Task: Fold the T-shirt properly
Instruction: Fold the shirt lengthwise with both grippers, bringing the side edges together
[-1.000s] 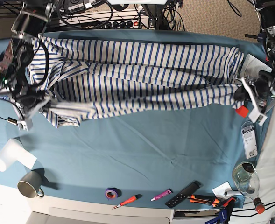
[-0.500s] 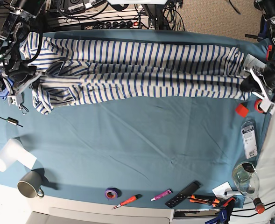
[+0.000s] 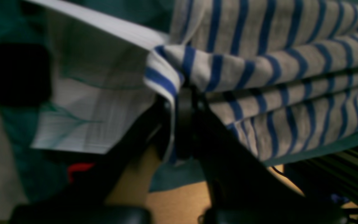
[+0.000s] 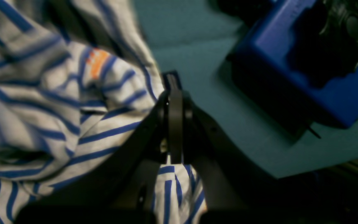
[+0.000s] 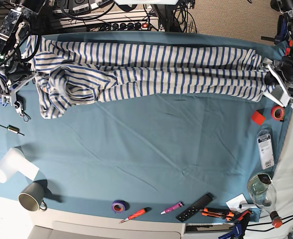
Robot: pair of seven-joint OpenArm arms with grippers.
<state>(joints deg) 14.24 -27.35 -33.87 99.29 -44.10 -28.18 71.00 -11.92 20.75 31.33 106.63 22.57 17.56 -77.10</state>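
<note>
The left gripper [image 3: 183,102] is pinching one end of the T-shirt [image 5: 151,72]; the right gripper is shut and empty, and the other end lies loose and bunched.

I see the T-shirt [image 5: 151,69] stretched across the tabletop's [image 5: 151,149] twelve o'clock edge, from nine to three; a mug [image 5: 31,196] at seven, a bottle [image 5: 263,192] at five.

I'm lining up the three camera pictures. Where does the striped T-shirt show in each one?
Base: T-shirt stretched across the far edge, one end in the left gripper.
Left wrist: upper right, bunched in the left gripper.
Right wrist: left half, orange trim showing, loose beneath the right gripper.
Shared landmark: teal table cover.
</note>
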